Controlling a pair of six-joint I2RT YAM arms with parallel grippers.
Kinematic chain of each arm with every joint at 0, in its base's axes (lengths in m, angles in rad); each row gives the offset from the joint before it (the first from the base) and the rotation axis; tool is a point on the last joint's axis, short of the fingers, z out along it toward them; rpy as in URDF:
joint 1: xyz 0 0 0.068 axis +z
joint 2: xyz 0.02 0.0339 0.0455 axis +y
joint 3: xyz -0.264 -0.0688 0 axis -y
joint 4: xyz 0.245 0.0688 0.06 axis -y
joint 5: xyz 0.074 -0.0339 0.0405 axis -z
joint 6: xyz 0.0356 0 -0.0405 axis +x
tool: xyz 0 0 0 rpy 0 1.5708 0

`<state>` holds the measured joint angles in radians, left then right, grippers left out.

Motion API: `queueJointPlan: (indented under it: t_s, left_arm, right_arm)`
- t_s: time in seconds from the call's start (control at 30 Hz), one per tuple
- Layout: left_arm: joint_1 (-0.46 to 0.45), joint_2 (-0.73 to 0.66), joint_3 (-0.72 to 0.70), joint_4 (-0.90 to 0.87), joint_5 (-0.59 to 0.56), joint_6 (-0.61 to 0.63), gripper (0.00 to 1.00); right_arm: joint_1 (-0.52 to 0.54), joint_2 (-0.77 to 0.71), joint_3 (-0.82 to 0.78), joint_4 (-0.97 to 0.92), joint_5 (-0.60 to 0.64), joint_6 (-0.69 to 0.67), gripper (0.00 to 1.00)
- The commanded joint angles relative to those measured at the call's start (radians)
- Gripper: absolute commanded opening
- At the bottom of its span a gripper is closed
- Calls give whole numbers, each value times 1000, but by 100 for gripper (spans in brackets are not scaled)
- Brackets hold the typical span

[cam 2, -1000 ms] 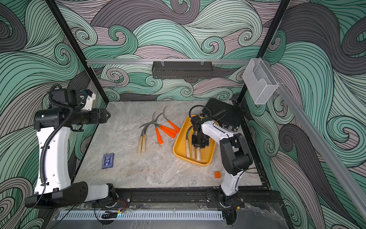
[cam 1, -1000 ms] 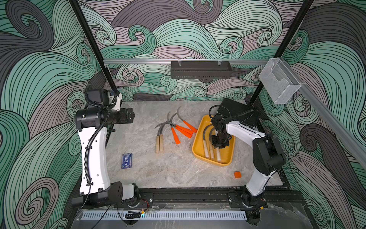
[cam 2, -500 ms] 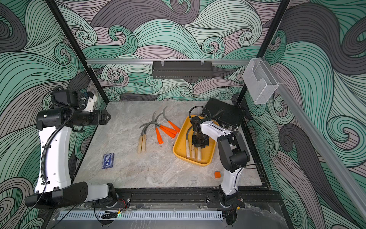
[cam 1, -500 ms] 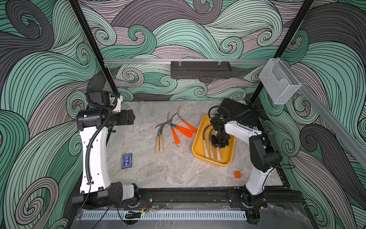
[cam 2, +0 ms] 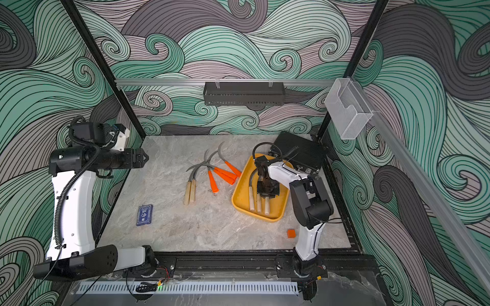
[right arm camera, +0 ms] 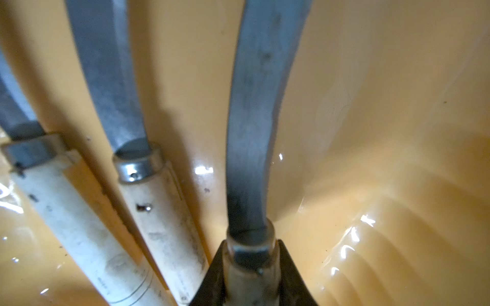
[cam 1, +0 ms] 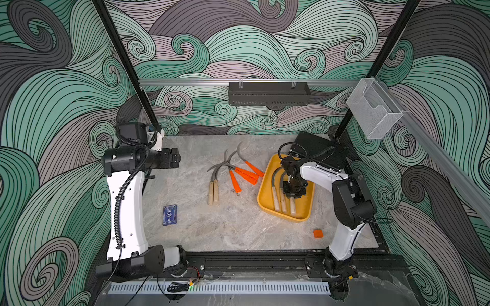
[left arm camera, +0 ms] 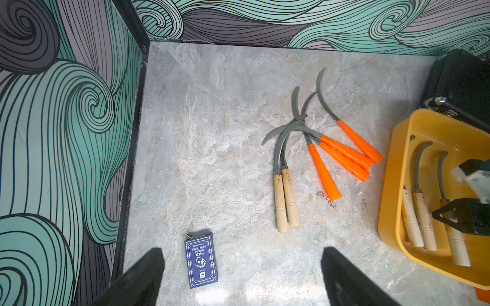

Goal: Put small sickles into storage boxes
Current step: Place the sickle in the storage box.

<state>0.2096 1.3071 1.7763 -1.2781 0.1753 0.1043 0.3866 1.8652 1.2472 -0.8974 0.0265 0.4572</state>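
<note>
On the bench, the yellow tray holds 3 sickles; 6 loose sickles lie outside. The right fingers squeeze the 3rd sickle in the tray; the left fingers hang spread and empty. Lifting before letting go could pull it back out.

Grey marbled table and the items lying on it. A yellow storage box is placed under the right gripper; a black case is set just beyond it. Six small sickles, two wooden-handled and four orange-handled, are laid between that gripper and the left gripper, blades overlapping. A blue card box is found nearest the left gripper, an orange cube well apart from the right gripper, toward the table's front edge.
</note>
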Motion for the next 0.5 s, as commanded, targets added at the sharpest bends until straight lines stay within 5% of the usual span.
queueJointPlan:
  t_s: [0.0, 0.47]
  left_arm:
    - [9, -22, -9, 0, -8, 8, 93]
    - [9, -31, -15, 10, -2, 11, 93]
  right_arm:
    - [-6, 17, -14, -9, 8, 15, 30]
    - [-6, -30, -4, -31, 33, 14, 36]
